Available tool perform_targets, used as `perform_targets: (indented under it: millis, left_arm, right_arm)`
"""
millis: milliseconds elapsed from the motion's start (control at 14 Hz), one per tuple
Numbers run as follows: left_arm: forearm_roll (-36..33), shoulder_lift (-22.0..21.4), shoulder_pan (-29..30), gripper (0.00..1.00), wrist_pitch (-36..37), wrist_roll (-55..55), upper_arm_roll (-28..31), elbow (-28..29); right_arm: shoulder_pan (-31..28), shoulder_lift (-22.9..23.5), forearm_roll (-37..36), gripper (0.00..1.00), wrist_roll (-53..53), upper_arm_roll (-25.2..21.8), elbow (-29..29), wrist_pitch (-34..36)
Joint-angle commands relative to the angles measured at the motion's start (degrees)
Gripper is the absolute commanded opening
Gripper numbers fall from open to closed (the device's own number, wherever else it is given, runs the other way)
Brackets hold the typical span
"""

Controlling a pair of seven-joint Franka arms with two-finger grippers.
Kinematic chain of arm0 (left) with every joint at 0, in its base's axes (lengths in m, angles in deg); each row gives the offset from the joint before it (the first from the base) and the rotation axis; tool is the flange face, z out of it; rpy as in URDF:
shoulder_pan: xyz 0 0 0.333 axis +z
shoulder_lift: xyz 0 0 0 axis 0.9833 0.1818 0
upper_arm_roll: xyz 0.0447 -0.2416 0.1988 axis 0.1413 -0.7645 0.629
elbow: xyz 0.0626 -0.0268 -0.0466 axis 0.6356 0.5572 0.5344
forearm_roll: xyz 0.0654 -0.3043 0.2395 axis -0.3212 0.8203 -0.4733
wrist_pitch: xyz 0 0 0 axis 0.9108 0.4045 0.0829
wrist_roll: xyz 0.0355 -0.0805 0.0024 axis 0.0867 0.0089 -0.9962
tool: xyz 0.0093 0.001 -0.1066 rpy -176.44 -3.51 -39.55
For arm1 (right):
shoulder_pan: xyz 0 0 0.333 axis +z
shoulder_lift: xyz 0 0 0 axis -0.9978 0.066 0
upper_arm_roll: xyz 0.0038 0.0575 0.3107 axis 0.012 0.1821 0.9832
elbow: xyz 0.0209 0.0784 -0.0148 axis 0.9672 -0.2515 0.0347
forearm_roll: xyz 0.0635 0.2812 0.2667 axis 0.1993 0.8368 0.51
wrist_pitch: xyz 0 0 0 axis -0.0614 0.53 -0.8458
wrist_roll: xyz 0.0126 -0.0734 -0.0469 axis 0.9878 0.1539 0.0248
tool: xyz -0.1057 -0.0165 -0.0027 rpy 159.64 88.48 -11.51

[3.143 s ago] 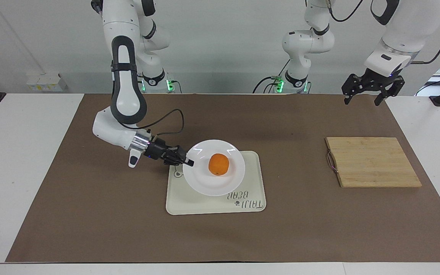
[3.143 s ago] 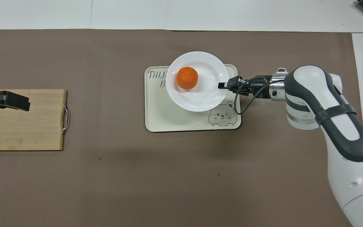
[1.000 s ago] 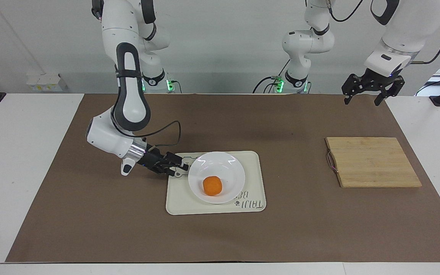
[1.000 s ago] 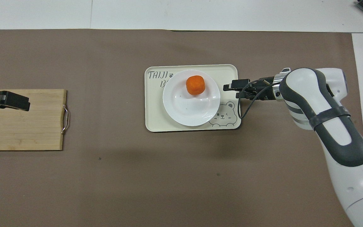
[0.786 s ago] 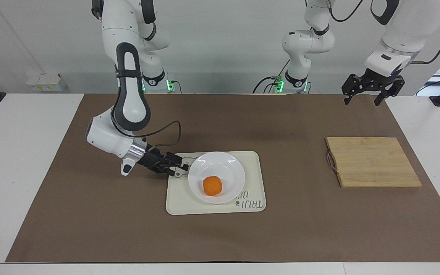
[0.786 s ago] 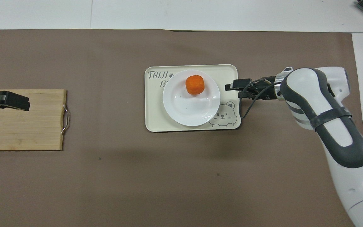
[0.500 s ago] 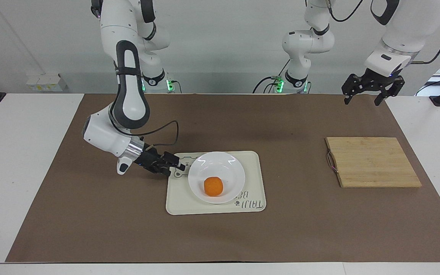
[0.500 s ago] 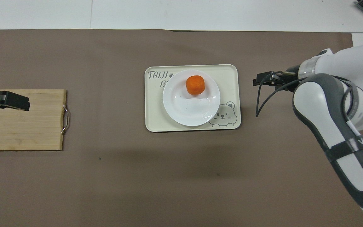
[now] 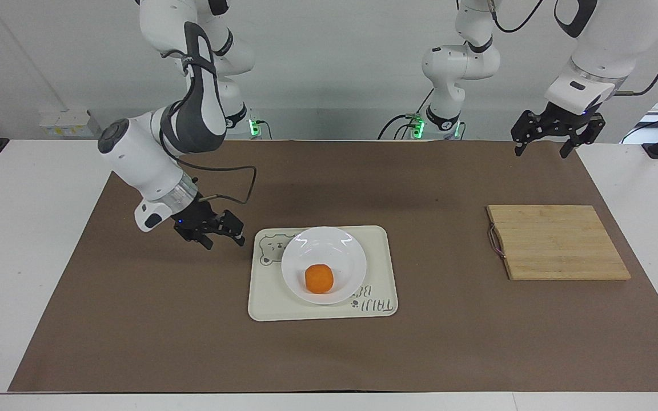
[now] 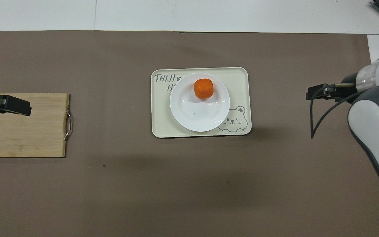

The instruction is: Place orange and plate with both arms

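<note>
The plate [image 9: 324,265] sits on the tray [image 9: 376,240] with the orange [image 9: 319,278] on it, toward the rim farther from the robots; the right gripper [image 9: 221,233] hangs spread and empty just off the tray's end toward the right arm, so it is by far the nearer claw. The left gripper [image 9: 546,145] waits, also spread and empty, over the board, well apart from the tray.

Bright, even overhead light, soft shadows, glare on the plate [image 9: 324,265], sharp focus.
</note>
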Motion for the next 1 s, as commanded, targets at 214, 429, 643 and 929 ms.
perform_targets:
  millis: [214,429,643,929]
  left_arm:
    - [-0.82,0.13,0.63,1.0,0.98,0.58,-0.34,-0.69]
    - [-0.82,0.13,0.63,1.0,0.98,0.58,-0.34,-0.6]
    - [-0.82,0.13,0.63,1.0,0.98,0.58,-0.34,-0.69]
    - [-0.82,0.13,0.63,1.0,0.98,0.58,-0.34,-0.69]
  right_arm:
    - [-2.61,-2.2,-5.34,1.0,-0.59,0.36,12.54,16.99]
    - [-2.18,-2.46,-6.22,1.0,-0.94,0.45,14.07,19.67]
    - [-2.17,-3.25,-6.31,1.0,-0.33,0.37,14.24,20.8]
    - [-2.09,-6.33,-6.31,1.0,-0.41,0.1,14.33,22.12]
